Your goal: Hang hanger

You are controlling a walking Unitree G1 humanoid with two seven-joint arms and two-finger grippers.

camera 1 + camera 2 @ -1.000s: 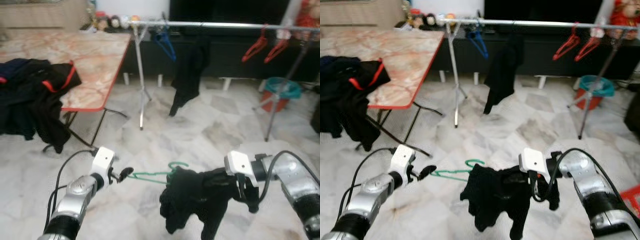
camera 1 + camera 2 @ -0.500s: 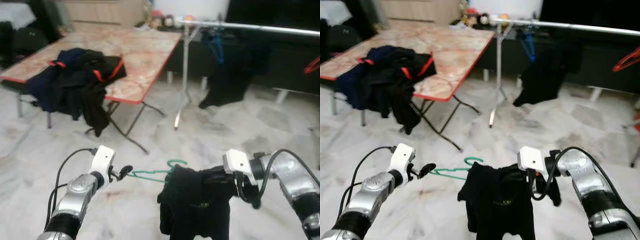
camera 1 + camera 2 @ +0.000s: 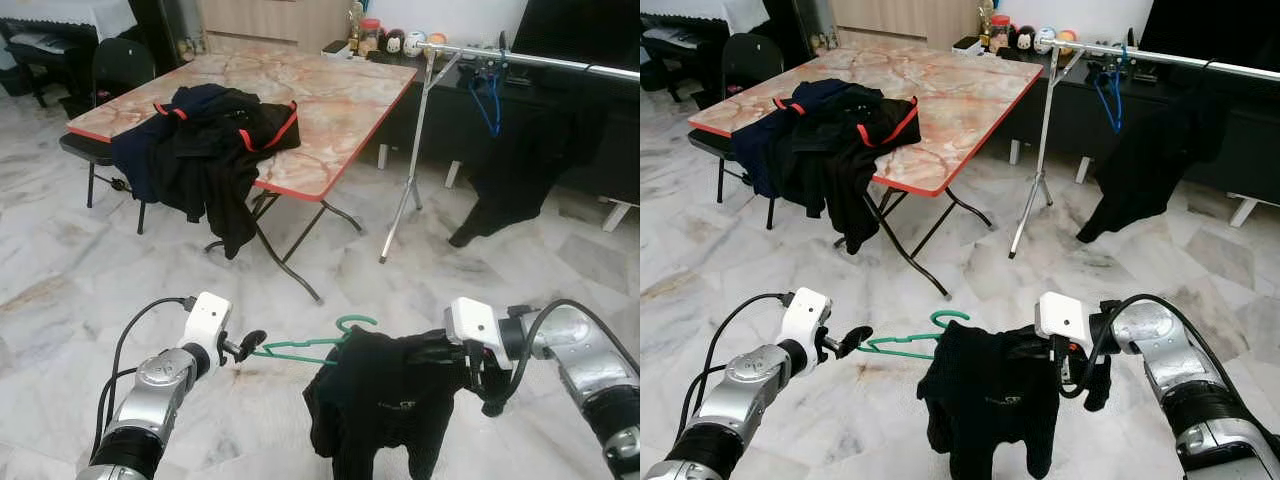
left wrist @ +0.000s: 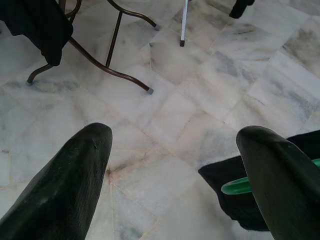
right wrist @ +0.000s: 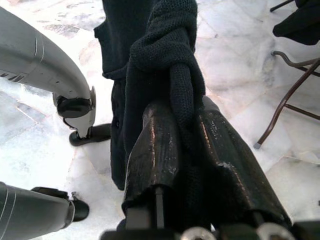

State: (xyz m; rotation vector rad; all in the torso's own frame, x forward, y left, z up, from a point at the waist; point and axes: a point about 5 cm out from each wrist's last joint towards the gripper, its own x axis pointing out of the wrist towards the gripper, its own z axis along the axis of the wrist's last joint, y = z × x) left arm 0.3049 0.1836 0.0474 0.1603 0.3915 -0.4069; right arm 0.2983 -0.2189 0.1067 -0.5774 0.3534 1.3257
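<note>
- Between the two grippers, low over the marble floor, hangs a green hanger with a black garment draped on its right half; its hook curls up near the middle.
- At the hanger's left tip, the left gripper holds the green wire. From the head views its fingers look closed on the tip. The left wrist view shows two black fingers set wide apart, with the green end of the hanger resting against one of them, so I cannot tell how firmly it is gripped.
- At the other end, the right gripper is pressed together on a bunched fold of the black garment. The right wrist view shows knitted cloth squeezed between the two fingers, and the rest of it hangs down toward the floor.
- Behind and to the left stands a folding table with a marbled top and a red edge. A pile of dark clothes with red trim lies on its near corner, and part of it spills over the side.
- Farther back on the right, a metal clothes rail on a tripod stand carries a blue hanger and a hanging black garment.
- On the dark cabinet behind the table, small jars and figures sit in a row.
- Near the far left, a dark chair stands beside the table.
</note>
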